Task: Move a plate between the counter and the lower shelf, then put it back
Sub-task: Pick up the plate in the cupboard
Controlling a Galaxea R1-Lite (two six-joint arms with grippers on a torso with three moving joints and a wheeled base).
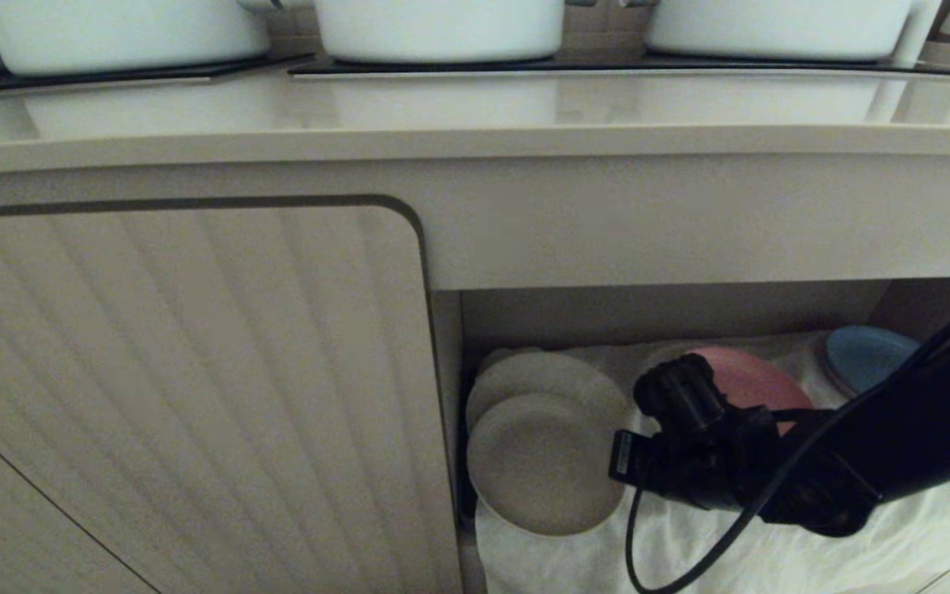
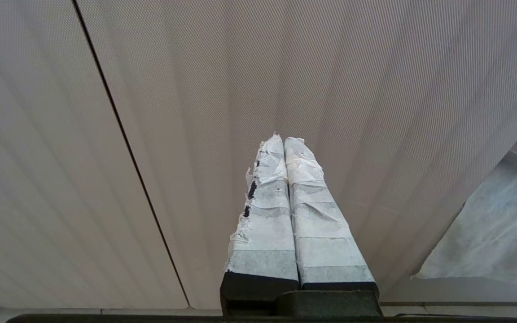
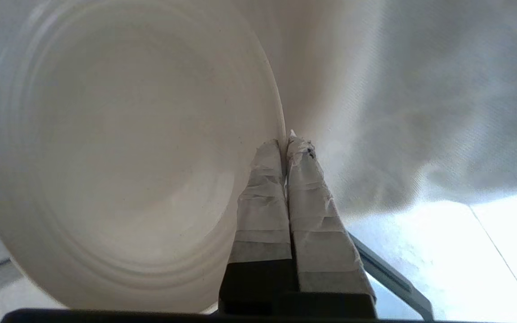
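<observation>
A cream plate (image 1: 543, 464) hangs at the front of the lower shelf (image 1: 772, 536), its right rim pinched between the taped fingers of the right gripper (image 3: 286, 142), above the rumpled white cloth (image 1: 895, 544) that drapes the shelf floor. The black right arm reaches in from the right. Just behind the plate lies a larger white plate (image 1: 541, 375); deeper in sit a pink plate (image 1: 751, 379) and a blue plate (image 1: 862, 355). The left gripper (image 2: 284, 141), fingers pressed together, faces the ribbed cabinet door (image 1: 186, 396). Above, white pots (image 1: 442, 29) stand along the counter (image 1: 475, 115).
</observation>
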